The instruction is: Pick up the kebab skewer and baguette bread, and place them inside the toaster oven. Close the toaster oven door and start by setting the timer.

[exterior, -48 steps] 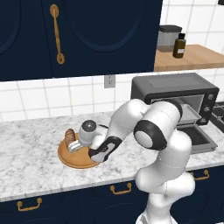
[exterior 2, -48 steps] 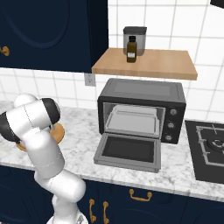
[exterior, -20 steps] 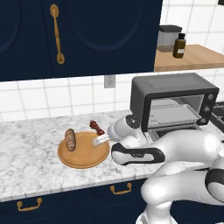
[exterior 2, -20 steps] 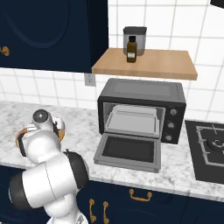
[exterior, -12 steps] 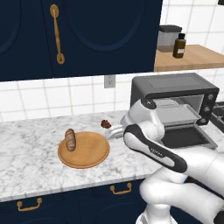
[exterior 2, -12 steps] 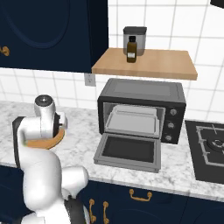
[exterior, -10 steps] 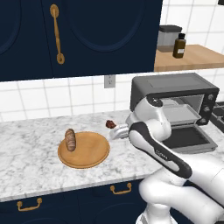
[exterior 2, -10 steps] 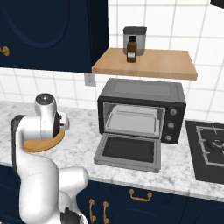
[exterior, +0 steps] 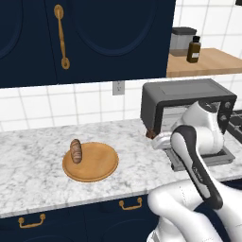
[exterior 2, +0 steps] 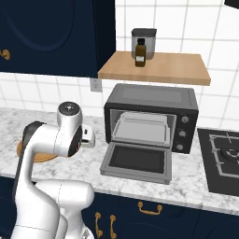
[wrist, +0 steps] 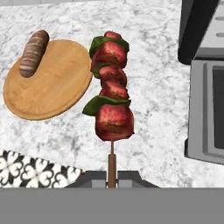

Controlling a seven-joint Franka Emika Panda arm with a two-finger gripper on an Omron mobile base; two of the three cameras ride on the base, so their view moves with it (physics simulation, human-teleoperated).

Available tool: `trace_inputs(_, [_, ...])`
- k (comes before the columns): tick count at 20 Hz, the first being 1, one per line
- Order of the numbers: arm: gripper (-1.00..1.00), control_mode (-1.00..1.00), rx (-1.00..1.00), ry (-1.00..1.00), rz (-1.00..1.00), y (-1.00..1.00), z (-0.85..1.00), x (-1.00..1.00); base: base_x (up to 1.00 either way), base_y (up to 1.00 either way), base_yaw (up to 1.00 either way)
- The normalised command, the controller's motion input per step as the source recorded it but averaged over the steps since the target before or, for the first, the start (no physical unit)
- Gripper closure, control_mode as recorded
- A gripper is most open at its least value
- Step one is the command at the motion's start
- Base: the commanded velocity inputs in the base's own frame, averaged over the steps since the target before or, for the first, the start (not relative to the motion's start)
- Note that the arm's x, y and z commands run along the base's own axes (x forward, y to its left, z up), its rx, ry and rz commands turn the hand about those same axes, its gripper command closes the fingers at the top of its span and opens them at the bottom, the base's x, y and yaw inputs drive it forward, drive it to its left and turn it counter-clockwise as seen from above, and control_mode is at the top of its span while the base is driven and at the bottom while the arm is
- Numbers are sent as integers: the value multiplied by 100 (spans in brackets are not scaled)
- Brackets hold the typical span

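Observation:
My gripper [wrist: 112, 177] is shut on the bare stick end of the kebab skewer [wrist: 111, 92], whose red and green chunks hang above the marble counter. In the left base view the gripper [exterior: 158, 140] holds the skewer [exterior: 150, 134] in front of the left part of the toaster oven [exterior: 189, 101]. The oven's door [exterior 2: 135, 161] lies dropped open, and its edge shows to the right of the skewer [wrist: 208, 113]. The baguette bread [exterior: 75, 150] lies on the left rim of a round wooden plate [exterior: 94, 165], left of the gripper [exterior 2: 88, 136]. It also shows from the hand, as the bread [wrist: 34, 52] on the plate [wrist: 48, 87].
A wooden shelf [exterior 2: 154, 67] above the oven carries a brown bottle [exterior 2: 139, 56] and a grey canister [exterior 2: 144, 39]. A black stove top [exterior 2: 224, 158] lies right of the oven. Dark blue cabinets hang above the counter [exterior: 33, 156] and stand below it.
The arm has swung right from the plate toward the oven, carrying the skewer with it. The baguette stays on the plate.

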Motion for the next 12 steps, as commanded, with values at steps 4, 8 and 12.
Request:
trace_inputs(4, [100, -100, -15, 12, -8, -84, 47, -22, 0, 0, 0])
trace_inputs(8, [100, -100, -22, 9, -8, -70, 22, 2, 0, 0, 0])
trace_inputs(12, [100, -100, -19, 0, -8, -46, 18, 27, 0, 0, 0])
